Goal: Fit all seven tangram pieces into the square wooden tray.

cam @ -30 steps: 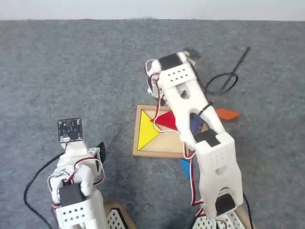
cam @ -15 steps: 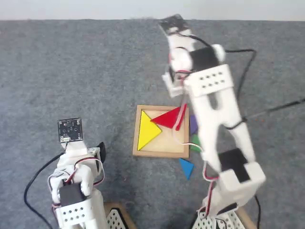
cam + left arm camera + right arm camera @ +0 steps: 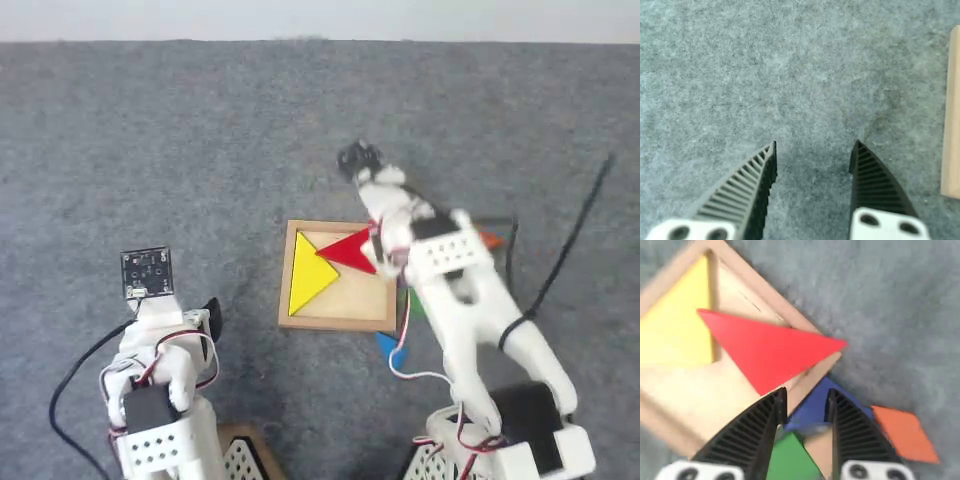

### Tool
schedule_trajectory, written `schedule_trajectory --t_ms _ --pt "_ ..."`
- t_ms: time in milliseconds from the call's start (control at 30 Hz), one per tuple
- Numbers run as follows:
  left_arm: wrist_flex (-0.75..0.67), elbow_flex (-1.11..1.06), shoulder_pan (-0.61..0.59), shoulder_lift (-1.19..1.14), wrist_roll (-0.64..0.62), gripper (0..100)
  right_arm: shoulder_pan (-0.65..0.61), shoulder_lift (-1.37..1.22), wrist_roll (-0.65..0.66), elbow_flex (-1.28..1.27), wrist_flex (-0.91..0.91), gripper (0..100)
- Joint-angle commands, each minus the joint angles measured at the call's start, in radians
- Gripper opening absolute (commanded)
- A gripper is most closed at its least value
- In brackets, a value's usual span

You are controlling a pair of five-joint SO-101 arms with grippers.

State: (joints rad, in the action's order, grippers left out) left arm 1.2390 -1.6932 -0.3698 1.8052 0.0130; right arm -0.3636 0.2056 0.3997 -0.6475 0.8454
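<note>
Grey carpet-like table top (image 3: 150, 140) carries a square wooden tray (image 3: 335, 323) approx. in the middle. Directly on the fabric, just beside the tray's right side: dark blue piece (image 3: 812, 407), green piece (image 3: 787, 460), orange parallelogram (image 3: 902, 434). Light blue triangle (image 3: 384, 344) lies near its front corner.

We log a robotics lab bench: grey felt mat (image 3: 150, 130), pale wall (image 3: 300, 18) beyond the mat (black cable (image 3: 568, 232) across it).

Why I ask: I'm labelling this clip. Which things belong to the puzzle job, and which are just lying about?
Job: wooden tray, yellow triangle, red triangle, dark blue piece, green piece, orange piece, light blue triangle, right gripper.

Lying about: black cable, grey carpet, left gripper off to the side.
</note>
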Motion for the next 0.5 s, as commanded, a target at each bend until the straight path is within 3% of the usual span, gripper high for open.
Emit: schedule_trajectory --t_ms 0,67,300,467 --pt "0.005 0.01 -0.005 0.018 0.005 23 -0.015 0.053 -0.029 -0.158 -0.274 6.2" --pt "0.005 0.01 -0.005 0.018 0.005 23 -0.03 0.053 -0.031 -0.155 -0.282 0.8" --pt "0.005 0.01 -0.005 0.018 0.005 23 -0.007 0.051 -0.147 -0.049 -0.282 0.7" --pt "0.005 0.01 -0.005 0.018 0.005 23 -0.019 -0.015 -0.153 0.08 -0.282 0.8"
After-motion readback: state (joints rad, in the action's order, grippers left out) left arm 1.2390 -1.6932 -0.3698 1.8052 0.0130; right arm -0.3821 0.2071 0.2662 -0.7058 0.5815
